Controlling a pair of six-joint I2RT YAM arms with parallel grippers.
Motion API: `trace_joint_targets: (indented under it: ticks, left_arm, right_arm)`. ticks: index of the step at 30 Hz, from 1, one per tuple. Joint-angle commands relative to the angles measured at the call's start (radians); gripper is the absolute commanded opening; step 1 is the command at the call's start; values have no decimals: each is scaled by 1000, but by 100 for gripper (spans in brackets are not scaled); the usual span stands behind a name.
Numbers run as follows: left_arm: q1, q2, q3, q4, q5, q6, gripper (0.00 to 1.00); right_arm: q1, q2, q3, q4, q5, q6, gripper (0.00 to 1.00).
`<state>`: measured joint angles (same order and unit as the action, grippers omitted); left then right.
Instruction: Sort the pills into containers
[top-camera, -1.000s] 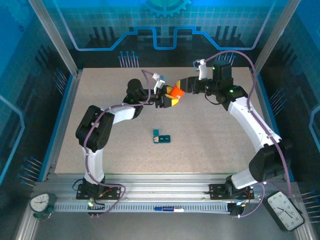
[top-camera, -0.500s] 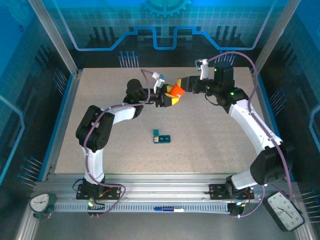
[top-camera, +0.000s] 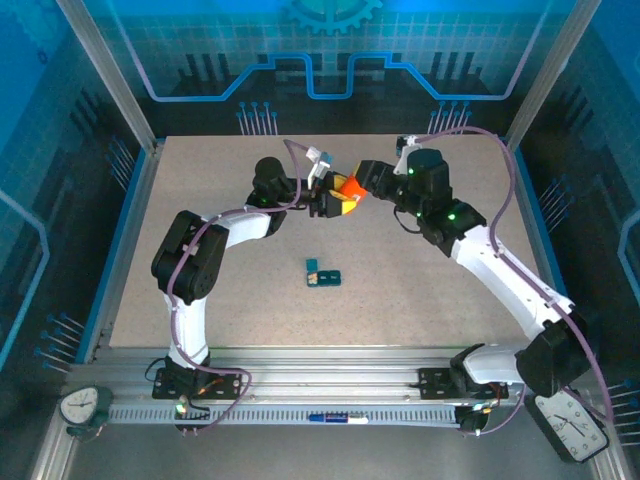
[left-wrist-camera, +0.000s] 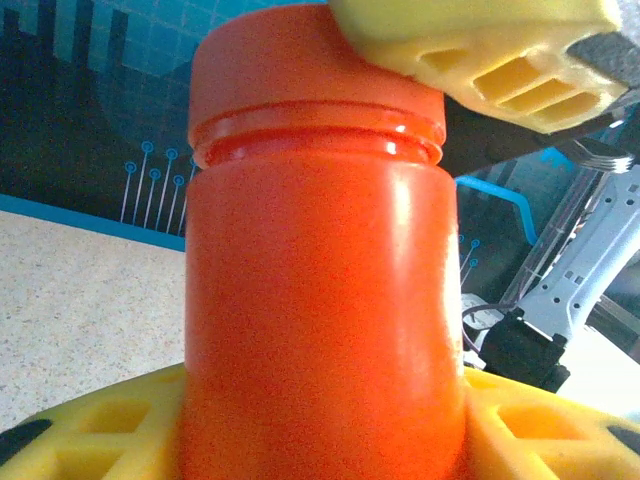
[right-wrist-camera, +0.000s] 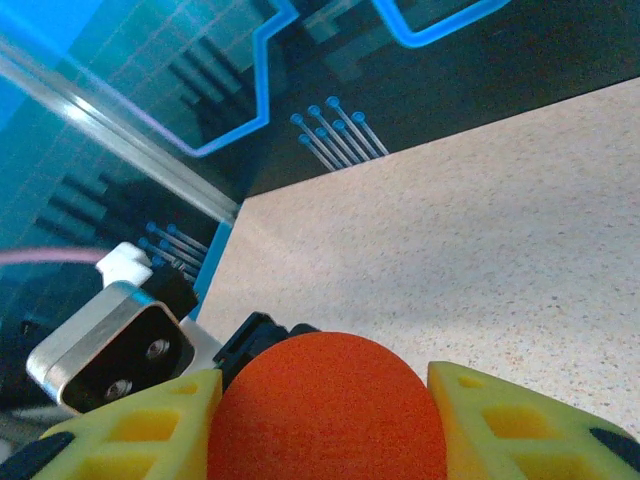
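Note:
An orange cylindrical bottle (top-camera: 347, 190) hangs above the far middle of the table, gripped from both sides. My left gripper (top-camera: 333, 203) is shut on the bottle's body (left-wrist-camera: 320, 290), with its yellow fingers (left-wrist-camera: 90, 435) pressing both sides. My right gripper (top-camera: 360, 184) is shut on the orange cap (right-wrist-camera: 325, 410), and one of its fingers (left-wrist-camera: 500, 50) lies over the cap's top. The containers (top-camera: 322, 273), a dark-teal strip of joined cells, lie on the table nearer the arm bases, apart from both grippers. The bottle's opaque wall hides its contents.
The speckled beige table (top-camera: 220, 302) is bordered by blue rails and aluminium posts (top-camera: 110, 75). The left arm's wrist camera housing (right-wrist-camera: 110, 345) sits just behind the cap in the right wrist view. Free room lies around the strip.
The right arm's wrist has swung left and its forearm has dropped toward the table's right side, its gripper still on the cap. The left arm and the bottle have barely moved.

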<state>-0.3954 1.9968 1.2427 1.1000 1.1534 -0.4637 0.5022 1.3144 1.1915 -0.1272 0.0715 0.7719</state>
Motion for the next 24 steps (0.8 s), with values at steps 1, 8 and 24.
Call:
trace_joint_targets:
  ticks: [1, 8, 24]
  left_arm:
    - [-16, -39, 32, 108, -90, 74, 0]
    - [-18, -39, 22, 95, -88, 86, 0]
    - [-17, -31, 12, 102, -77, 76, 0]
  right_arm:
    - [104, 19, -49, -66, 50, 170, 23]
    - [102, 51, 2, -84, 15, 117, 29]
    - [-125, -1, 90, -82, -355, -244, 88]
